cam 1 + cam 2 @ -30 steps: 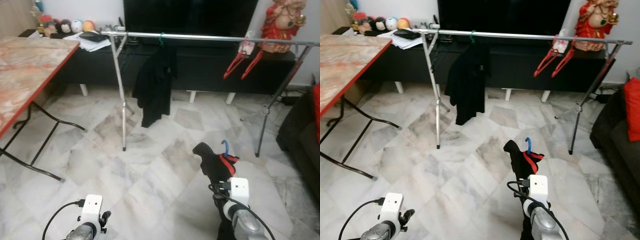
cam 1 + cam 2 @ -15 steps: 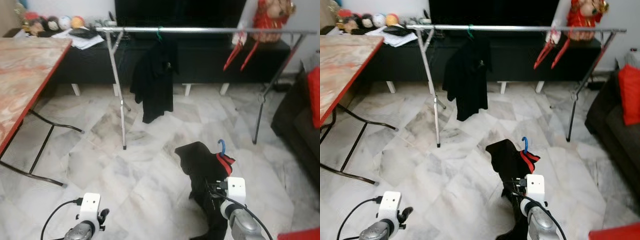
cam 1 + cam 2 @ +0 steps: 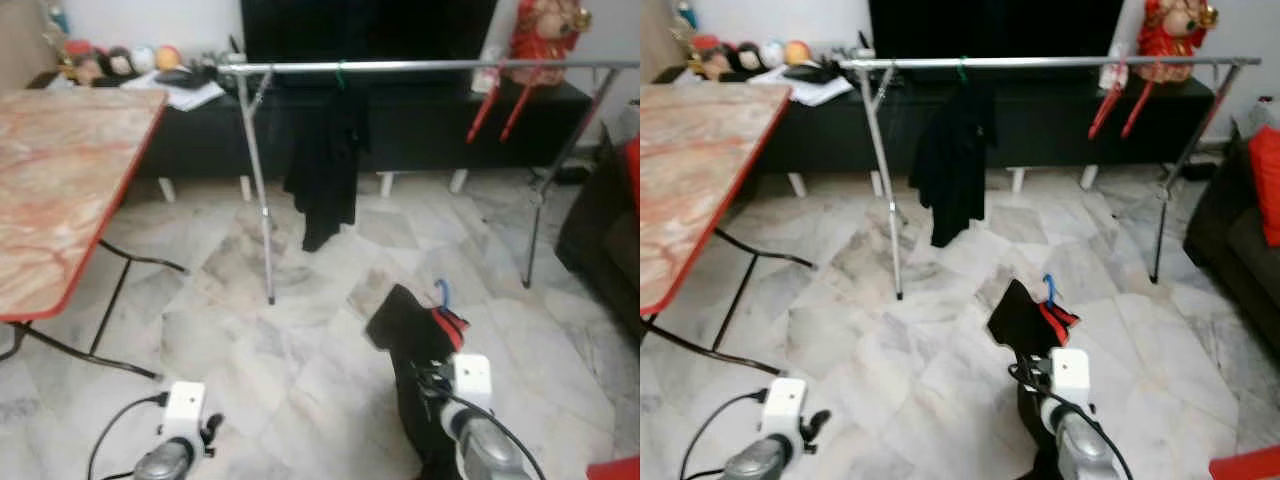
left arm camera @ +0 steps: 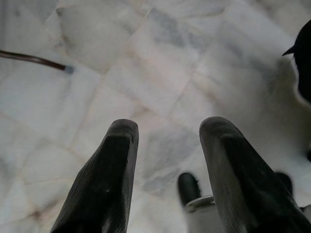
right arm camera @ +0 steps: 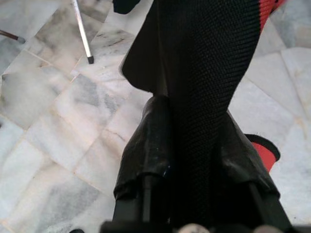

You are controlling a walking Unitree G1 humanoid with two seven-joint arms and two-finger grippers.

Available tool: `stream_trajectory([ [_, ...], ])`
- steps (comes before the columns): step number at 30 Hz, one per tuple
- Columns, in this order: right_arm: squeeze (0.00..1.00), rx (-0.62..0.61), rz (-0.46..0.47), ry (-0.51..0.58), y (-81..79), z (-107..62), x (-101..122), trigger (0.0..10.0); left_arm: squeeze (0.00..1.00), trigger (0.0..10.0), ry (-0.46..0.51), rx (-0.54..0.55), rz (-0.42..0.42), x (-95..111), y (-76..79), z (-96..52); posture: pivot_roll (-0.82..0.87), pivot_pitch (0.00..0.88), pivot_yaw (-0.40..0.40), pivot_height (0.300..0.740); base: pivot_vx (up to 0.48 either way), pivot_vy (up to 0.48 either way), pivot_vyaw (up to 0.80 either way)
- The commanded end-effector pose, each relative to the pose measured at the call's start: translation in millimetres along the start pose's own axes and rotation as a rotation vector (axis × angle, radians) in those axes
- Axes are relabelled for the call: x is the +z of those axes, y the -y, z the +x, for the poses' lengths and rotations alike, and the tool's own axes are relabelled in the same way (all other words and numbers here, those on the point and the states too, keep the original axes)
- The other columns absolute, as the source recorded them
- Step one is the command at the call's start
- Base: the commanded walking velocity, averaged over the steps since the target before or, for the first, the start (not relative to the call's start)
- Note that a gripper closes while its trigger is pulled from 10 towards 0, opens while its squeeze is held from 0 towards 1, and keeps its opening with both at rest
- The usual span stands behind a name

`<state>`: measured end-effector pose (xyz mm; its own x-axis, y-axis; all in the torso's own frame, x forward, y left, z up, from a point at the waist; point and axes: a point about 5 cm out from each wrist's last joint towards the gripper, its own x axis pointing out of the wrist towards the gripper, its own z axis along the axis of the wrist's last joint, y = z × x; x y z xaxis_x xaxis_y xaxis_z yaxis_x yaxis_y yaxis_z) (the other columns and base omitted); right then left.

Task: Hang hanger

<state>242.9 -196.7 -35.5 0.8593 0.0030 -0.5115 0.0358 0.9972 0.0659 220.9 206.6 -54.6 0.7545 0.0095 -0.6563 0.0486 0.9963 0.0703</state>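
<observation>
- Our right gripper [image 5: 194, 160] is clamped on a black garment [image 3: 410, 335] with red trim, held up low before us over the marble floor [image 3: 300, 350].
- The blue hanger [image 3: 443, 293] pokes its hook out of the top of that garment, well short of the clothes rail [image 3: 420, 66].
- Our left gripper [image 4: 167, 170] hangs low on our left above bare tiles, its two black fingers [image 4: 104, 179] spread apart and holding nothing.
- On the rail ahead, a black shirt [image 3: 327, 165] hangs from a green hook, and red hangers [image 3: 495, 100] dangle farther right.
- A red-edged folding table [image 3: 60, 190] stands to our left.
</observation>
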Motion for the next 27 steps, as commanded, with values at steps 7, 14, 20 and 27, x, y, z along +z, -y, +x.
stream_trajectory([
  [7,0.00,0.003,-0.004,0.044,-1.9,3.6,10.5,10.0,0.00,10.0,0.010,-0.006,0.021,1.4,-1.7,-0.1,-0.04,0.000,-0.032,0.740,0.000,0.000,0.00],
  [14,0.00,0.002,-0.004,0.047,-2.2,4.1,11.5,10.0,0.00,10.0,0.017,-0.011,0.027,3.0,-1.3,0.3,-0.04,0.000,-0.032,0.740,0.000,0.000,0.00],
  [20,0.00,-0.002,-0.004,0.051,-1.4,4.3,12.5,10.0,0.00,10.0,0.024,-0.014,0.027,4.0,-0.8,0.4,-0.04,0.000,-0.031,0.740,0.000,0.000,0.00],
  [27,0.00,-0.015,-0.001,0.065,2.2,4.7,16.0,10.0,0.00,10.0,0.032,-0.015,0.026,5.6,-0.2,0.8,-0.04,0.000,-0.031,0.740,-0.035,0.000,0.00],
])
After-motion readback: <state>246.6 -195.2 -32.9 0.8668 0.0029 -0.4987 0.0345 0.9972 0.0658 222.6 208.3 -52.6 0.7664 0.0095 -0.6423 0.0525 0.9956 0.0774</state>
